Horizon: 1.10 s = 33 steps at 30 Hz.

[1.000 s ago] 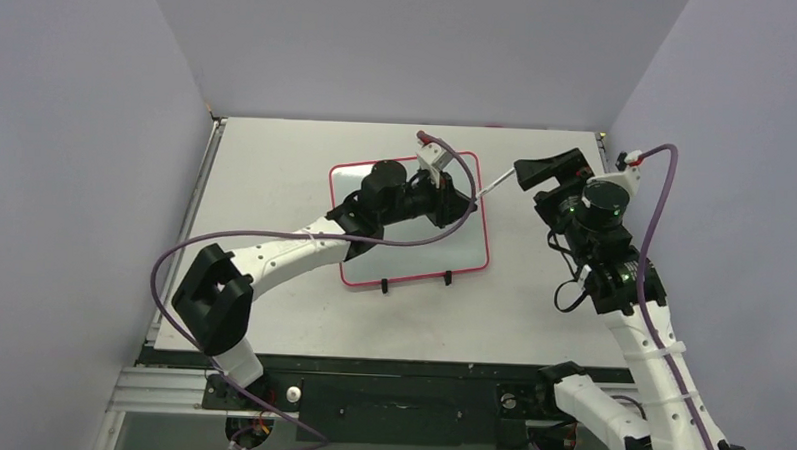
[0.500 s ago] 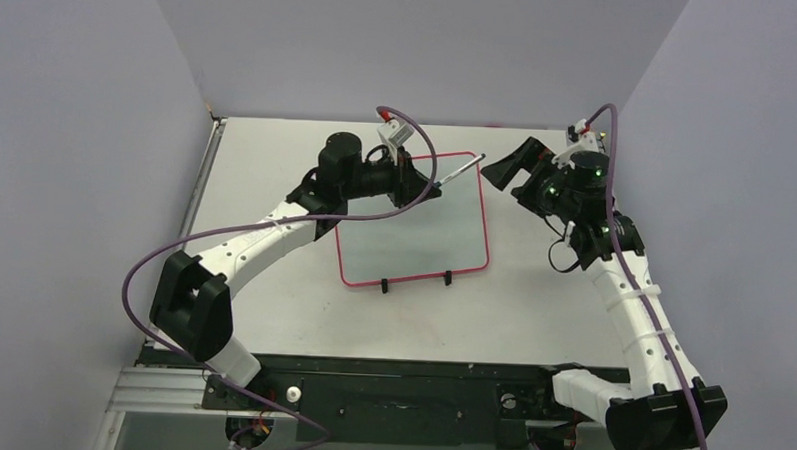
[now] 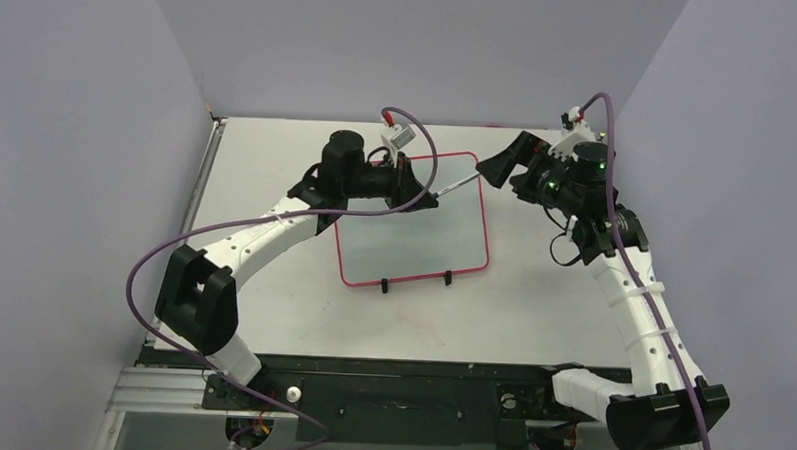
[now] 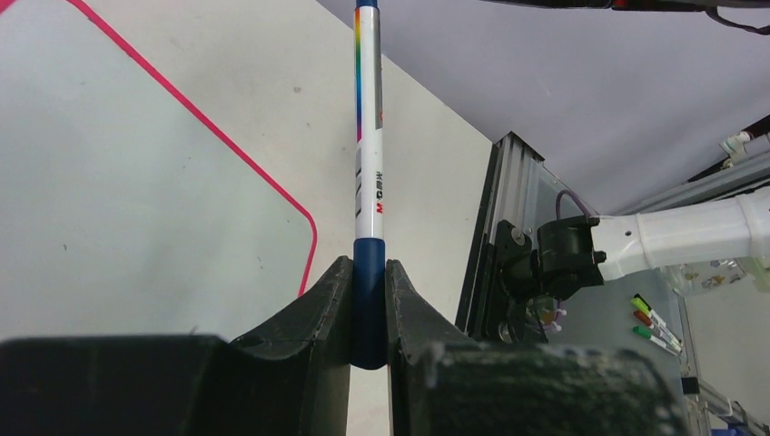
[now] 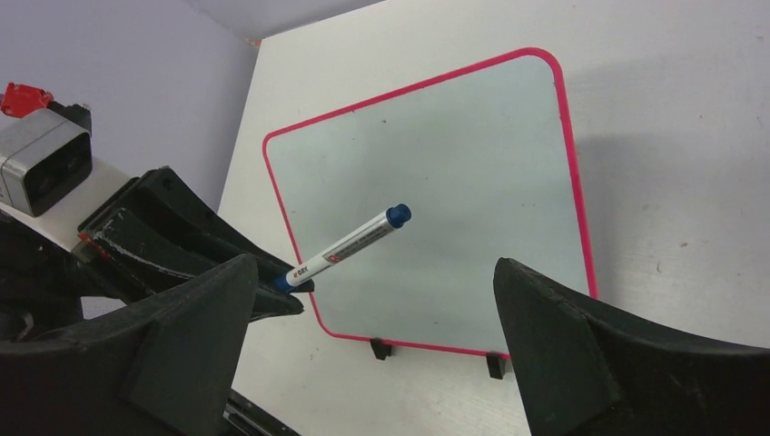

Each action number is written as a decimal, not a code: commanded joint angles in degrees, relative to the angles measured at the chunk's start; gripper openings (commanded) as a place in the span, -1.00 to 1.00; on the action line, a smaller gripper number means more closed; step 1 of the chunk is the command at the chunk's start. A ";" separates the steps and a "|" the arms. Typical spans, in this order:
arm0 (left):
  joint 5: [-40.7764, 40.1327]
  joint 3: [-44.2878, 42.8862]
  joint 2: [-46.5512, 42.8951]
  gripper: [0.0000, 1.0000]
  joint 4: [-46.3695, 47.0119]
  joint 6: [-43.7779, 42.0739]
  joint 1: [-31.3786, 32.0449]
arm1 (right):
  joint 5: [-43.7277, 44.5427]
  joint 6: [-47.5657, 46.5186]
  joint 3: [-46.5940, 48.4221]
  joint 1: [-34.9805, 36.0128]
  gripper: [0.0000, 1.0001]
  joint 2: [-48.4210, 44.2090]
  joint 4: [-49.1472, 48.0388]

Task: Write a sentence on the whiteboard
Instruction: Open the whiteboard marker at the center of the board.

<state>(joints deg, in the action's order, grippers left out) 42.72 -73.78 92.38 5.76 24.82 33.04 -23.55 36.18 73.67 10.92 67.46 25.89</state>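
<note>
The whiteboard (image 3: 414,236), glossy white in a thin red-pink frame, lies flat on the table with its two black feet toward the arms. Its surface (image 5: 454,200) shows no writing. My left gripper (image 3: 426,193) hovers over the board, shut on the dark blue end of a white marker (image 4: 368,173). The marker (image 3: 458,183) points right, its blue-capped end (image 5: 398,214) toward my right gripper (image 3: 503,174). That gripper (image 5: 370,272) stands wide open, apart from the marker, with the marker's free end lying between its fingers' lines of sight.
Purple walls close in the table on three sides. An aluminium rail (image 4: 490,227) runs along the table's edge, with a few spare markers (image 4: 649,318) lying beyond it. Purple cables loop off both wrists.
My left arm has shifted a little to the left over the board, still gripping the marker. My right arm has swung toward the back and edged left toward the marker's tip.
</note>
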 commanded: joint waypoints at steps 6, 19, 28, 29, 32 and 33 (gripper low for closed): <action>9.74 -5.53 -0.97 -1.00 1.24 1.46 1.62 | -12.75 0.82 -6.89 1.58 0.94 -7.93 -4.57; 20.15 -4.79 -6.50 -1.00 -3.46 0.87 3.44 | -24.42 7.30 -14.93 6.40 0.46 -13.20 -15.06; 24.07 -3.31 -8.07 -1.00 -3.90 -0.14 3.57 | -28.07 8.13 -13.68 6.84 -0.05 -11.75 -15.12; 24.38 -3.31 -8.13 -1.00 -4.26 -0.44 3.49 | -28.32 8.12 -13.61 6.84 -0.08 -11.72 -15.14; 24.77 -3.34 -8.38 -1.00 -5.58 -2.03 3.19 | -28.67 8.13 -13.43 6.84 -0.13 -11.97 -15.09; 25.06 -3.32 -8.49 -1.00 -6.68 -2.35 3.14 | -28.66 8.17 -13.36 6.84 -0.13 -11.95 -15.13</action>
<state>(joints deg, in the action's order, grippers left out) 64.86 -76.53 86.13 0.84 25.21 36.38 -50.04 44.29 58.67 17.41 55.83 13.72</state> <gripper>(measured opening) 0.113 0.438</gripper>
